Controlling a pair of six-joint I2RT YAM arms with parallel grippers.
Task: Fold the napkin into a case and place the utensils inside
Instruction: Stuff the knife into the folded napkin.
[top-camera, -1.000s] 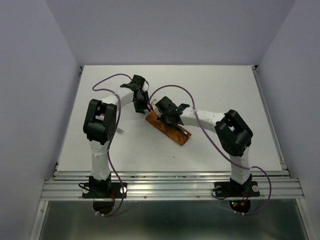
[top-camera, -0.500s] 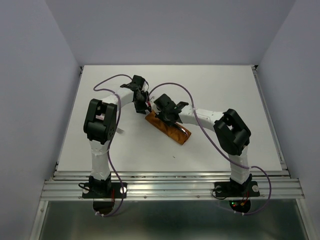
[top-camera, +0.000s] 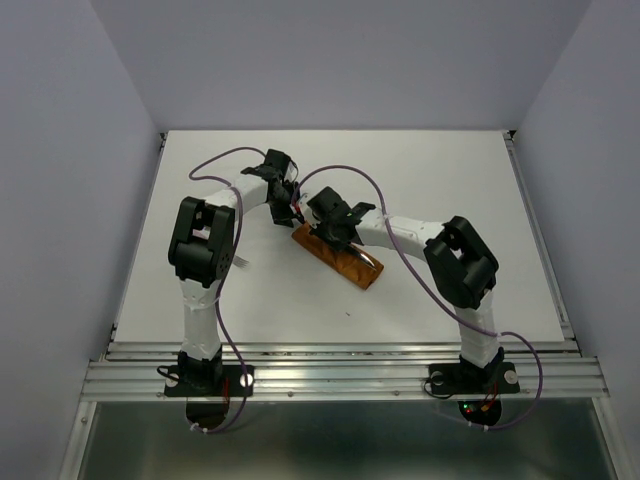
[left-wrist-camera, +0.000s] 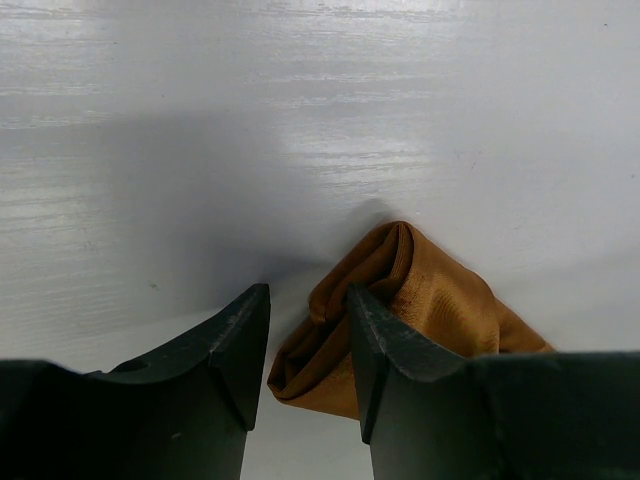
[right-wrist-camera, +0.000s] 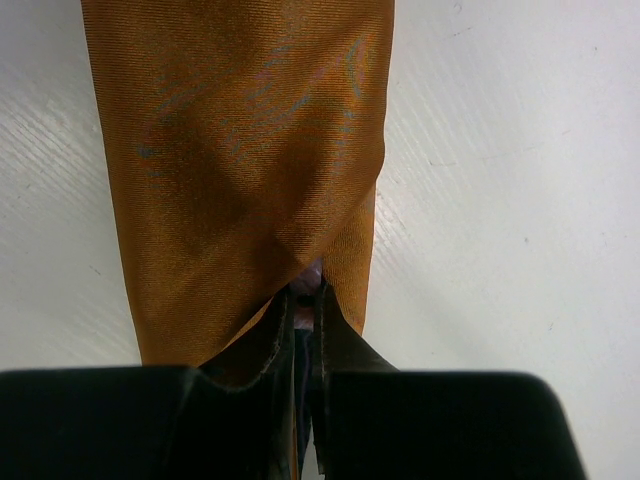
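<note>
The right gripper (right-wrist-camera: 305, 296) has edged up-left along the case (top-camera: 352, 266) lying mid-table, clenched on a shiny metal utensil; the left gripper (left-wrist-camera: 306, 318) stands parted astride the case's end.

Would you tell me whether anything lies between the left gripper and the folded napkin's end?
Nothing visible does. The left gripper is open right at the end of the napkin, the cloth showing in the gap between its jaws, with bare table around. The right gripper sits farther along the cloth.
</note>
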